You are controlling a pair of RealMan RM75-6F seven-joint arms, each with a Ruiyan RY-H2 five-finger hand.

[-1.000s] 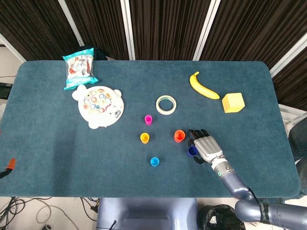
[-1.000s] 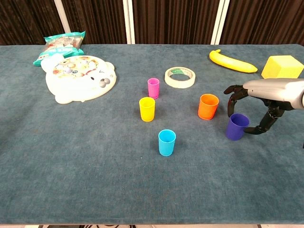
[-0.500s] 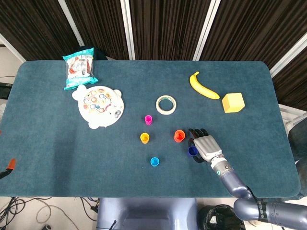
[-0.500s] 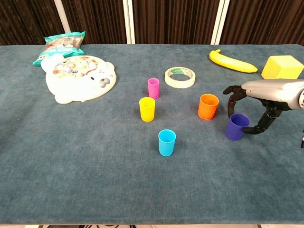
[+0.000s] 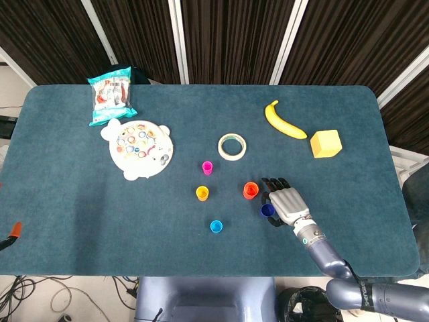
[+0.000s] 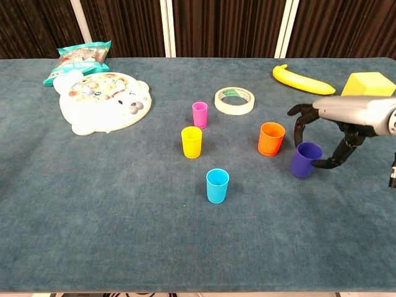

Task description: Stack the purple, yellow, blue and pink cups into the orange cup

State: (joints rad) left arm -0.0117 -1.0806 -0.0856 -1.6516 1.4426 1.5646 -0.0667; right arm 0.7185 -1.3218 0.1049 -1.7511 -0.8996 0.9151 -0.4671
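Dark teal cloth covers the table (image 5: 67, 221), and the items on it are listed here from left to right. A snack bag (image 5: 111, 94) lies at the far left corner, touching or just overlapping a white bear-shaped toy plate (image 5: 140, 148) printed with coloured rings. Near the table centre stand three small upright cups: the pink cup (image 6: 200, 114) farthest back, the yellow cup (image 6: 192, 142) just in front of it and slightly left, and the blue cup (image 6: 217, 185) nearest the front edge. These three are apart from one another. A roll of tape (image 6: 234, 101) lies flat behind and to the right of the pink cup. The orange cup (image 6: 271, 138) stands upright to the right of the yellow cup, open and with nothing visible inside it. Just beside it, on its right and slightly nearer the front, is the purple cup (image 6: 303, 159). The right hand (image 6: 337, 133) arches over and around this cup: the dark fingers (image 6: 301, 127) curve down on the cup's far side and the thumb reaches in from the right at rim height, so the hand grips the purple cup. In the chest view the cup leans slightly away from the orange cup; whether its base is clear of the cloth cannot be determined. A banana (image 5: 282, 121) and a yellow block (image 5: 326, 143) lie near the far right, well apart from the cups. The left hand appears only at the far left edge of the head view.
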